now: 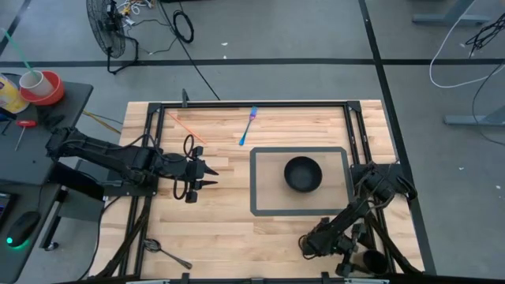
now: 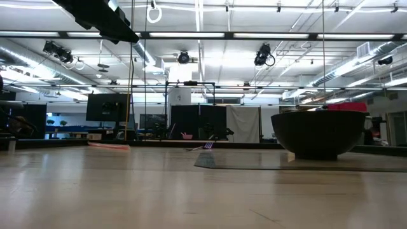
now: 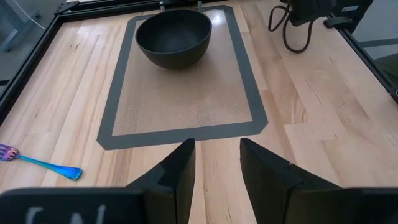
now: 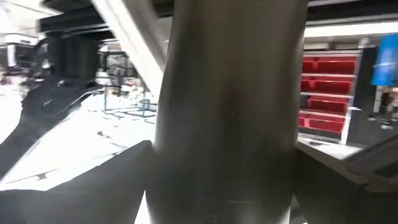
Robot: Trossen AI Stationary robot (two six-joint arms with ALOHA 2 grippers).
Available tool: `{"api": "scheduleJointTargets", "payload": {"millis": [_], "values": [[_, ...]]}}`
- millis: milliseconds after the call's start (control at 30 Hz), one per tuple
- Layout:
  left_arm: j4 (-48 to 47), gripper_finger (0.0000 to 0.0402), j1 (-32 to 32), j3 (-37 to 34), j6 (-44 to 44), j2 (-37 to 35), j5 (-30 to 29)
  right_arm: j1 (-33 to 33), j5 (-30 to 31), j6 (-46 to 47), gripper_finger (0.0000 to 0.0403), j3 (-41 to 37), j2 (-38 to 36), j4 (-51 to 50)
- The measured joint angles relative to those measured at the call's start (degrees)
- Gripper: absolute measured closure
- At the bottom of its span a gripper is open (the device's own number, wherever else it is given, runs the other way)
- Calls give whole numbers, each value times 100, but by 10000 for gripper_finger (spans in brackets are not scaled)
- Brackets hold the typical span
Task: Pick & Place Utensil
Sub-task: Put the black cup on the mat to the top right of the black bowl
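1. Counter point(image 1: 237, 229) of pale wood carried everything, and I went over it from the left side to the right side.
2. At the left, the left pincer point(image 1: 211, 175) hovered over the bare wood just beside the mat. Its two fingers point(image 3: 177, 171) stood apart with nothing between them, so it was open and empty.
3. Further to the right, near the far edge of the counter, lay the fork point(image 1: 248, 126), flat on the wood. It was well apart from both arms, with a blue handle and a purple head.
4. The fork looked thin, light and stiff. I judged that its smooth surface could slip, and that it lay too low for an easy grip. The middle of the handle seemed the best place to take hold, with the fingers across it.
5. Next came the grey-bordered mat point(image 1: 260, 209) with the dark bowl point(image 1: 303, 173) on it, probably the place for the fork.
6. At the right, the right pincer point(image 1: 312, 244) was folded low at the near edge. Its fingers stood wide apart.
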Motion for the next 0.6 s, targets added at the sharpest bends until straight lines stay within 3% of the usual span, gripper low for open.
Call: {"api": "scheduleJointTargets", "payload": {"millis": [600], "values": [[4, 271, 0, 7, -1, -1, 0, -1648, 1163, 119, 64, 9, -1180, 2]]}}
